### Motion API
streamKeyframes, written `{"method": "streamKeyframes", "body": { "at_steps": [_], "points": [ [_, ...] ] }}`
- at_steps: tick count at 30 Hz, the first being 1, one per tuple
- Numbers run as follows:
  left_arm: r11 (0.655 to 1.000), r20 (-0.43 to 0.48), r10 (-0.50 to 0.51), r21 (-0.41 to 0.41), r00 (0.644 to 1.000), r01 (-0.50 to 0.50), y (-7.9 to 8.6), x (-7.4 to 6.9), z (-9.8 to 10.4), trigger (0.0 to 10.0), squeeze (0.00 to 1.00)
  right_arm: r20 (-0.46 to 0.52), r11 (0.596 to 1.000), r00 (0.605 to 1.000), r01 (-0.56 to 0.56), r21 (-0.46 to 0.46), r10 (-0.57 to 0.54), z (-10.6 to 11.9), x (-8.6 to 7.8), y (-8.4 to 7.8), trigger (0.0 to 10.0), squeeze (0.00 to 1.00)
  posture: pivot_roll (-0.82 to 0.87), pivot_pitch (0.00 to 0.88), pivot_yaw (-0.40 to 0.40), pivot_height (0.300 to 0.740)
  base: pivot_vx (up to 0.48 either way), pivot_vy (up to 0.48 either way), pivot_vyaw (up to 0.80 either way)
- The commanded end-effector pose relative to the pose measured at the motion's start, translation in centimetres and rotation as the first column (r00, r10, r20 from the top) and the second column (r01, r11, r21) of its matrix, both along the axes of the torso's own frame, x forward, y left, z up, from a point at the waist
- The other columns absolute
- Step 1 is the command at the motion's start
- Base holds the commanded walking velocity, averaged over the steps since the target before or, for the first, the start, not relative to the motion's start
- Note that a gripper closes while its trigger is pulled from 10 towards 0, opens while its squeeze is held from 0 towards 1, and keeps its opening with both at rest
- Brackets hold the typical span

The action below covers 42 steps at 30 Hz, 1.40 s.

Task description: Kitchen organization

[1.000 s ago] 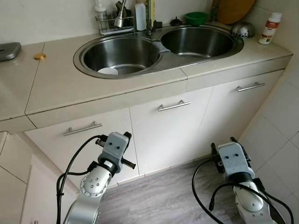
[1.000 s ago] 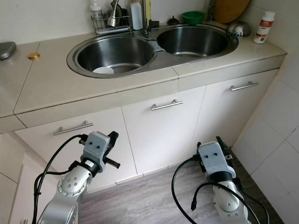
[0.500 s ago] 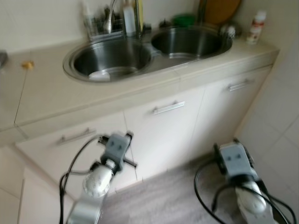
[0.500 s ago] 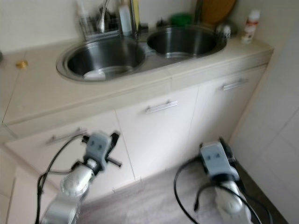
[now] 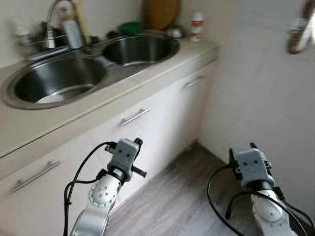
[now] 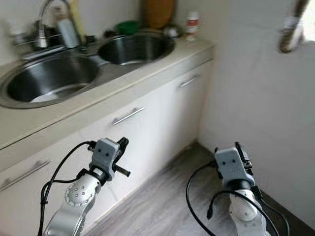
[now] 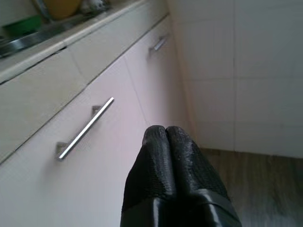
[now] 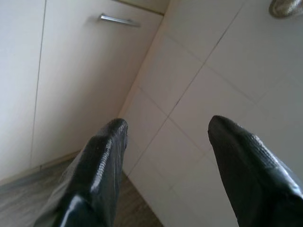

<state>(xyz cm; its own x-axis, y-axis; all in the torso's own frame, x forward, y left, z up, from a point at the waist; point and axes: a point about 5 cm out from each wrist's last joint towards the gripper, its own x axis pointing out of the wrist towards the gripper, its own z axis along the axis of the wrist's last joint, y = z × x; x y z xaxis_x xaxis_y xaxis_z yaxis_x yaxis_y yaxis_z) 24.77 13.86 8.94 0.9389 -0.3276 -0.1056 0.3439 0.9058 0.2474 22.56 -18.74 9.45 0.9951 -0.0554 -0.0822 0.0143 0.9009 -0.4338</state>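
A steel double sink (image 5: 59, 78) is set in the beige counter (image 5: 98, 101), with a white dish (image 5: 49, 98) in its near basin. Behind the far basin stand a green bowl (image 5: 129, 27), a wooden board (image 5: 160, 12) and a white bottle with a red label (image 5: 197, 22). My left gripper (image 7: 165, 135) is shut with nothing in it, held low in front of the white cabinet doors and their bar handle (image 7: 85, 128). My right gripper (image 8: 165, 125) is open and empty, low near the tiled wall (image 8: 208, 75).
A tiled wall (image 5: 256, 88) closes the right side where the counter ends. A brown object (image 5: 300, 34) hangs on it high up. A faucet (image 5: 51, 19) and bottles stand behind the sink. Grey wood floor (image 5: 167, 201) lies between the cabinets and the wall.
The whole view has swung to the right: the sink now sits at the left and more of the tiled wall has come into sight. Both arms keep the same low pose.
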Motion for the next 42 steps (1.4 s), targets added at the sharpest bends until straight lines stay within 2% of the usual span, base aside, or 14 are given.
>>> {"method": "streamKeyframes", "body": {
  "at_steps": [1, 12, 19, 25, 31, 36, 42],
  "points": [
    [1.0, 0.009, 0.0, -0.012, 1.0, 0.0, -0.1, 0.1, 0.3, 10.0, 0.0, 0.011, 1.0, 1.0, 0.012, -0.01, -0.012, 0.4, 0.1, -0.4, 10.0, 0.0, 0.0, 0.0, 0.04, 0.74, 0.0, 0.0, -0.79],
    [1.0, 0.021, -0.009, -0.017, 1.0, 0.01, -0.2, 0.3, 0.6, 10.0, 0.0, 0.031, 0.997, 0.998, 0.059, -0.049, -0.058, 0.7, 0.4, -0.9, 10.0, 0.0, 0.0, 0.0, 0.042, 0.74, 0.0, 0.0, -0.78],
    [1.0, 0.024, -0.006, -0.019, 1.0, 0.007, -0.3, 0.3, 0.7, 10.0, 0.0, 0.053, 0.989, 0.995, 0.091, -0.12, -0.085, 1.0, 0.5, -1.3, 10.0, 0.0, 0.01, 0.0, 0.039, 0.74, 0.0, 0.0, -0.75],
    [1.0, 0.023, -0.007, -0.026, 1.0, 0.008, -0.4, 0.3, 0.8, 10.0, 0.0, 0.06, 0.978, 0.992, 0.118, -0.17, -0.109, 1.0, 0.6, -1.9, 10.0, 0.0, 0.0, 0.0, 0.038, 0.74, 0.0, 0.0, 0.0],
    [0.999, 0.024, -0.005, -0.033, 1.0, 0.005, -0.4, 0.3, 0.8, 10.0, 0.0, 0.036, 0.979, 0.988, 0.153, -0.131, -0.149, 0.7, 0.7, -2.3, 10.0, 0.0, 0.0, 0.0, 0.039, 0.74, 0.0, 0.0, -0.66],
    [0.999, 0.027, -0.004, -0.04, 1.0, 0.005, -0.4, 0.4, 0.9, 10.0, 0.0, 0.06, 0.966, 0.988, 0.151, -0.21, -0.142, 1.1, 0.8, -2.4, 10.0, 0.0, 0.0, 0.0, 0.04, 0.74, 0.0, 0.0, -0.77],
    [0.999, 0.026, -0.004, -0.042, 1.0, 0.005, -0.4, 0.3, 0.9, 10.0, 0.0, 0.101, 0.915, 0.988, 0.148, -0.375, -0.119, 1.6, 1.0, -2.8, 10.0, 0.0, 0.0, 0.0, 0.04, 0.74, 0.0, 0.0, -0.77]
  ]
}}
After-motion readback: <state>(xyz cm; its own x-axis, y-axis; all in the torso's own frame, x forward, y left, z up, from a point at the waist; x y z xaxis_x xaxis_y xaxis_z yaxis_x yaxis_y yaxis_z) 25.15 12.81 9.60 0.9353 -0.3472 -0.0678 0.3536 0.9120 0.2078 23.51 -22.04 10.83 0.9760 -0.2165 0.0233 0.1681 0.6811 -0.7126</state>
